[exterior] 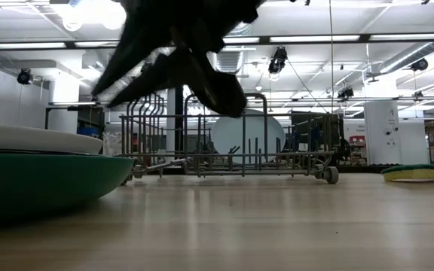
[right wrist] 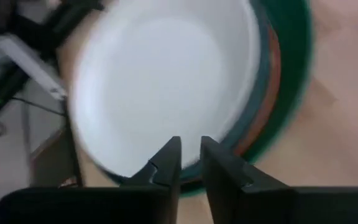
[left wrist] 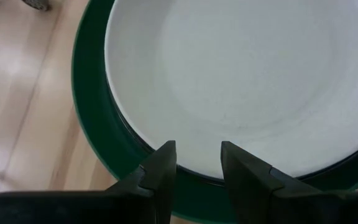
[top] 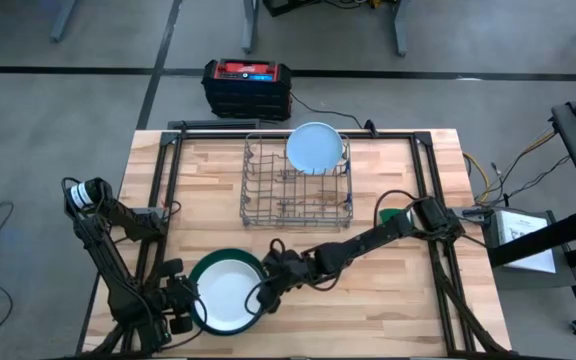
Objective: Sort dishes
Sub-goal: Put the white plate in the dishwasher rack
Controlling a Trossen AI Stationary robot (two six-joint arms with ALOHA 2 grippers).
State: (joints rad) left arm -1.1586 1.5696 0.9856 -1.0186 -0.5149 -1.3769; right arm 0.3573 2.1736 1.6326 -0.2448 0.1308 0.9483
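Wooden table [top: 388, 300] – white plate [top: 230, 295] stacked in green plate [top: 208, 266]; left gripper [left wrist: 197, 171] and right gripper [right wrist: 190, 163] both slightly parted over the rim, grasping nothing – pale blue plate [top: 313, 147] in rack [top: 298, 195].

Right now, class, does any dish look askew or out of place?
Yes, slightly. The pale blue plate stands upright in the wire rack; the white plate sits off-centre in the dark green plate.
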